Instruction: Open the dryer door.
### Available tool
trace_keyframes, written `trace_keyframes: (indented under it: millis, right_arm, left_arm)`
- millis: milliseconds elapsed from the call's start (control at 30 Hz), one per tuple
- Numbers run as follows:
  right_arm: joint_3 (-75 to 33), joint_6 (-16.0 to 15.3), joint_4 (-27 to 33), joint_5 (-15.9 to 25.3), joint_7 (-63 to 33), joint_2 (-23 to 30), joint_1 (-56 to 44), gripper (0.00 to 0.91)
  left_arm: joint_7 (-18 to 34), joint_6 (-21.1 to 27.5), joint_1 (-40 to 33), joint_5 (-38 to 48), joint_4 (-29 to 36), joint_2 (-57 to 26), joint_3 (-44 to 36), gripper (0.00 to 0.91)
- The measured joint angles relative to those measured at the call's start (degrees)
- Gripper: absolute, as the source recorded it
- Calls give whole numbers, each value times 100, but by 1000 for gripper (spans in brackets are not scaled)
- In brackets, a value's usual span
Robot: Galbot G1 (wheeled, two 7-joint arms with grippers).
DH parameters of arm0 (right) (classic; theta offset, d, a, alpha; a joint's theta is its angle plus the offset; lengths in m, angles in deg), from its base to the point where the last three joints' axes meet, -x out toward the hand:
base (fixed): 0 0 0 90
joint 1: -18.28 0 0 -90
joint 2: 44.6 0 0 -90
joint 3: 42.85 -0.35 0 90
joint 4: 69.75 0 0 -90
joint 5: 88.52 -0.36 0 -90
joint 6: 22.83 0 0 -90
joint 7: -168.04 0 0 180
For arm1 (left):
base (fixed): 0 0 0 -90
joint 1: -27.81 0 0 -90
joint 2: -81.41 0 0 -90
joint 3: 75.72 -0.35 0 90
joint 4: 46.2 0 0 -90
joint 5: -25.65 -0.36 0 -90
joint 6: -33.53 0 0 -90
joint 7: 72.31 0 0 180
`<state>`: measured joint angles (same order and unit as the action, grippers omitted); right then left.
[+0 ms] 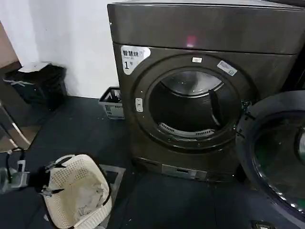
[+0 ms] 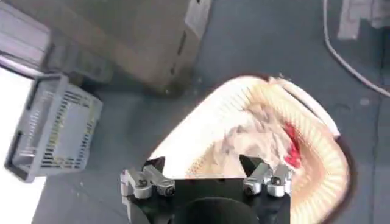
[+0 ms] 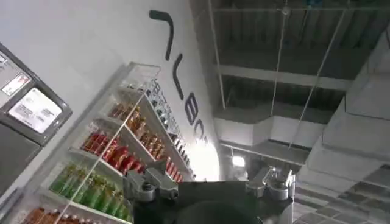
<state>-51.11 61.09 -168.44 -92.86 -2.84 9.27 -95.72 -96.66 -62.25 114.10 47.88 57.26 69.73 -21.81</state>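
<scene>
Head view finding: the dryer door (image 1: pixel 274 162) stands swung wide open at about four o'clock of the frame, hinged on the right side of the dryer (image 1: pixel 190 95), whose round drum opening (image 1: pixel 190 102) is fully exposed. By this evidence the task appears complete or nearly so.

Appearance: the door is a large round porthole with a broad ring around dark tinted glass, its dark inner side turned toward the camera. The dryer is a dark grey-brown front loader with a white "1" label (image 1: pixel 133 57) at ten o'clock of its face and a small pink light (image 1: pixel 190 40) at twelve.

Handling, as a judgement: the door looks rigid and fairly heavy, swinging stiffly on its hinge. The glass is fragile and the polished ring likely slippery, so any hold belongs on the rim edge farthest from the hinge, not on the glass.

Surroundings: a cream laundry basket (image 1: pixel 78 193) with cloth sits on the floor at seven o'clock, and a grey crate (image 1: pixel 112 102) at nine o'clock of the dryer.

Left gripper (image 2: pixel 207 181) hangs over the basket, fingers spread wide, holding nothing. Right gripper (image 3: pixel 210 187) points up toward shelving (image 3: pixel 116 164) and ceiling, likewise spread and empty.
</scene>
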Motion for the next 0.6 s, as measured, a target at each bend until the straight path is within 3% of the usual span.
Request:
trace_keyframes:
  millis: [333, 600]
  right_arm:
    - [94, 16, -27, -7, 3, 70, 48, 907]
    - [90, 17, -61, -12, 14, 82, 50, 907]
  left_arm:
    - [-600, 19, 64, -373, -112, -147, 99, 907]
    - [-371, 11, 90, -363, -107, -115, 112, 907]
